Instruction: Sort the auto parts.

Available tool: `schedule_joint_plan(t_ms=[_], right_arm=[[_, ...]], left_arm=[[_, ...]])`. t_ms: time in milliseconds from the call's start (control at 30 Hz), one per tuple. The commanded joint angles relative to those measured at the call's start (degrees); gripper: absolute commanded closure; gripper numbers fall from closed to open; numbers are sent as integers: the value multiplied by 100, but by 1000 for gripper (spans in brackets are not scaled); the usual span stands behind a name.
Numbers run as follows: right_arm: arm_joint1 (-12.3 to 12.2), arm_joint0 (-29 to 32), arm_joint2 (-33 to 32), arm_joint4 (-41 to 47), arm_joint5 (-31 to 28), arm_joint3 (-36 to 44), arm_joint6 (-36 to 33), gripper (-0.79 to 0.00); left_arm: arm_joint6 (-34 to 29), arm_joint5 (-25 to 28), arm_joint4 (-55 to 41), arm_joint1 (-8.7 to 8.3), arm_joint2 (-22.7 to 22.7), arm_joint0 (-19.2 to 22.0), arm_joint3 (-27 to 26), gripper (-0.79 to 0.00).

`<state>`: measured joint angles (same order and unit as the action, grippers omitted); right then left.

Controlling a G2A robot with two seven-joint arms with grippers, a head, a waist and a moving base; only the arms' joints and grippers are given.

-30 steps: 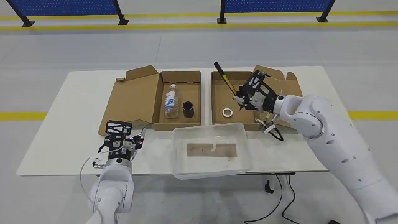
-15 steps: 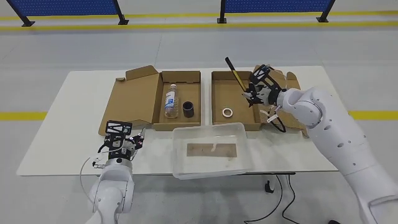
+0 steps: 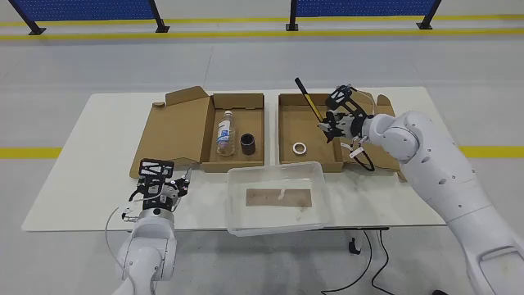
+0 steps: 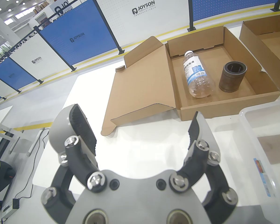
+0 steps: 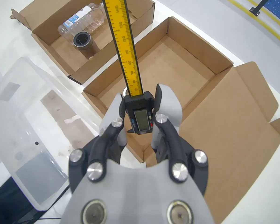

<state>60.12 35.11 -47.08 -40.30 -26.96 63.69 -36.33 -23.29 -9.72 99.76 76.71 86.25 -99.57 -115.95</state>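
Yellow-beamed digital caliper with a black slider and display (image 5: 121, 36) is the part in hand. You have it clamped by the slider body in the right gripper (image 5: 140, 99), jaws closed on either side of the display. The beam slants up and away from the wrist. Caliper and gripper hang above the open brown right-hand cardboard box (image 5: 177, 71), clear of its floor and walls.

A small white ring (image 3: 300, 147) lies on that box's floor, near the front wall. The open brown left-hand cardboard box (image 4: 224, 108) stands just beside it and holds a clear plastic bottle (image 4: 196, 75) lying on its side, with an upright dark metal cylinder (image 4: 232, 76) close by it. A clear plastic bin (image 3: 278, 228) sits in front of both boxes. Your left gripper (image 4: 135, 122) is over the front left of the white table (image 3: 90, 156), fingers spread wide and holding nothing.

Assessment: the step in hand appears to be delivery of the caliper to the right-hand box. The next move calls for a descent with the beam brought flatter, so its length clears the walls. Keep it off the ring, and release only once the caliper rests on the floor.
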Motion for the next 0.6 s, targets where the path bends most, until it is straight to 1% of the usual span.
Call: schedule_joint_plan(t_ms=[0, 100, 167, 367, 567], right_arm=[[0, 0, 0, 0, 0, 0, 0, 0], [3, 90, 47, -169, 34, 115, 28, 0], [19, 144, 38, -125, 138, 153, 54, 0], [169, 33, 155, -22, 899, 58, -135, 0], [443, -233, 444, 200, 1737, -319, -397, 0]], left_arm=[[0, 0, 0, 0, 0, 0, 0, -785], [0, 0, 0, 0, 0, 0, 0, -785], [0, 0, 0, 0, 0, 0, 0, -785], [0, 0, 0, 0, 0, 0, 0, -785], [0, 0, 0, 0, 0, 0, 0, -785]])
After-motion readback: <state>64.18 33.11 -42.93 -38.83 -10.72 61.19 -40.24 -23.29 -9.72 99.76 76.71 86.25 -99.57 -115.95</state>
